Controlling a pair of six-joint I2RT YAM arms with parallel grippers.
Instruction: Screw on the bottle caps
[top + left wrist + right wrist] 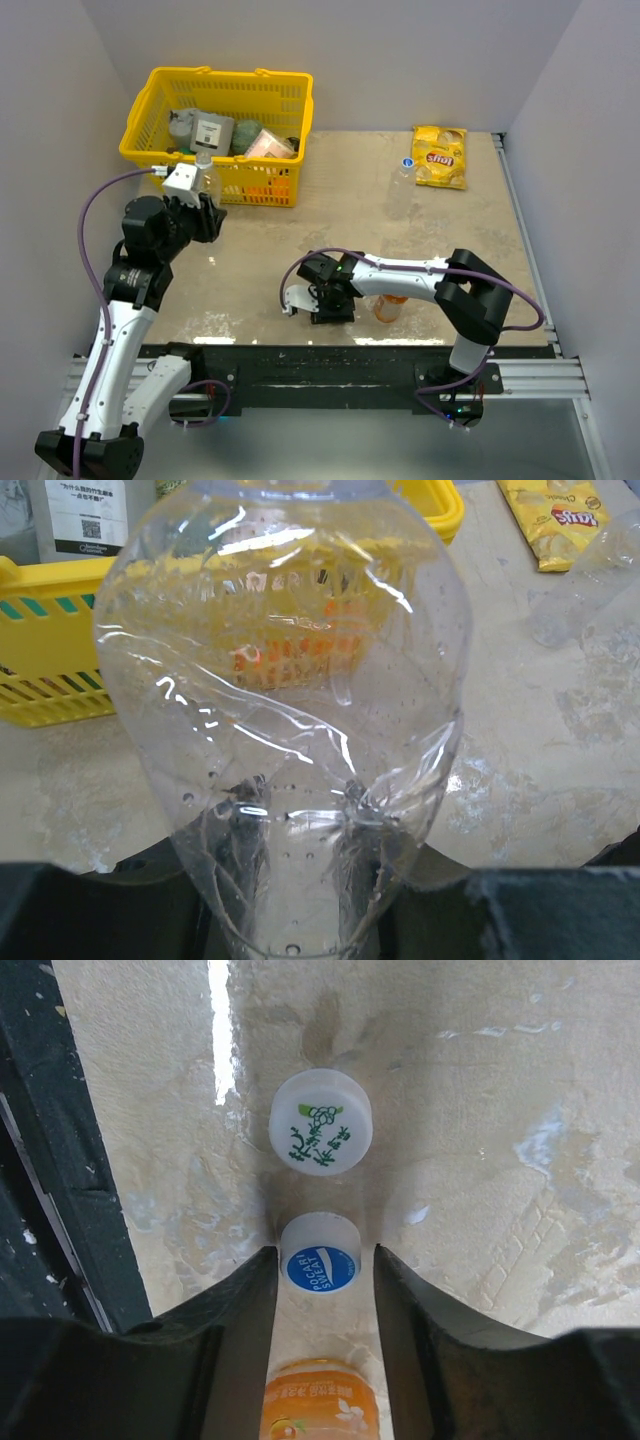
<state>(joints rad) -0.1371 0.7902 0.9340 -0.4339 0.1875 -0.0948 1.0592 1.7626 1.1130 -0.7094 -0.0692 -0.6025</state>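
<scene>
My left gripper (205, 207) is shut on a clear bottle (207, 180), held up in front of the basket. In the left wrist view this dented bottle (290, 630) fills the frame, and the fingers (240, 805) show through the plastic. My right gripper (325, 1257) is down at the table, open, its tips on either side of a blue-topped cap (320, 1260), with a slight gap on the right. A whitish cap (320, 1135) with green print lies just beyond. The orange bottle (320, 1405) shows between the fingers; it is near the right gripper (322, 303) at the front.
The yellow basket (160, 150) of goods stands at the back left. A second clear bottle (403, 190) with a blue cap (408, 162) on it is at the back right, beside a yellow chips packet (440, 155). A black rail (350, 355) runs along the near edge.
</scene>
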